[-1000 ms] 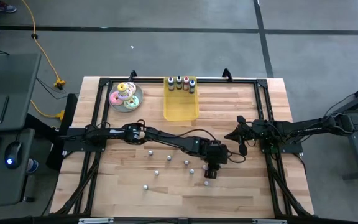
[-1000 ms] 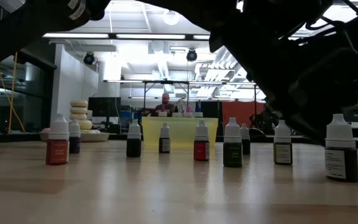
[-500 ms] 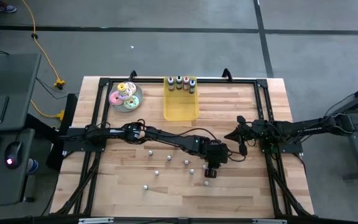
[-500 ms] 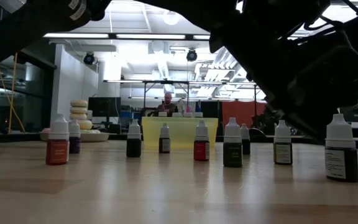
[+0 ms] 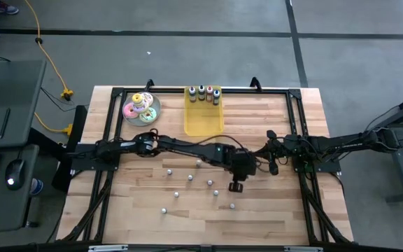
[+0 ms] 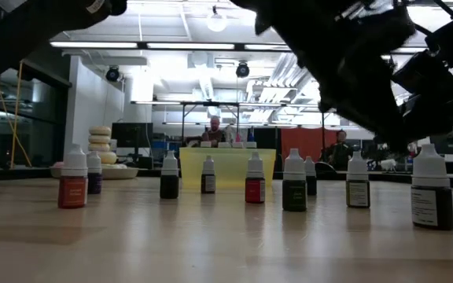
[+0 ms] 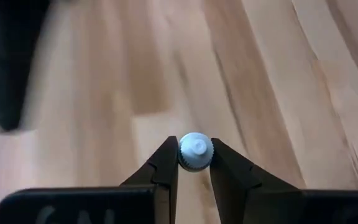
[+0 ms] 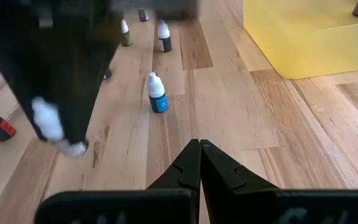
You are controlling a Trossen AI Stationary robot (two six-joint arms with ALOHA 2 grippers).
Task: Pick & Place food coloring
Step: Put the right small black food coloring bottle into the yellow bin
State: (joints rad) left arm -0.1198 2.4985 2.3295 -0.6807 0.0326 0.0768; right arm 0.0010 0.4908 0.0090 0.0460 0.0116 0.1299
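Left wrist view: a small dropper bottle (image 7: 196, 151) is seen cap-on from above, pinched between the two dark fingers (image 7: 165, 168) of the left gripper (image 7: 194, 163), which are drawn in tight against its pale ribbed cap, with the wooden bench (image 7: 278, 81) below. In the high view the left gripper (image 5: 236, 186) is found just in front of the yellow tray (image 5: 203, 120), out over the middle of the bench, and the other loose bottles (image 5: 177, 194) are scattered on the boards in front of the tray and toward its left. Four bottles (image 5: 203, 92) are stood in a row at the back edge of the tray. A plate of iced donuts (image 5: 141, 107) is set just left of the tray. The right gripper (image 5: 270, 150) is held to the right of the tray, near the left gripper, and in the right wrist view its fingers (image 8: 190, 167) are pressed together with nothing between them. In that same view a blue-bodied bottle (image 8: 156, 94) is stood upright on the bench near the tray's corner.
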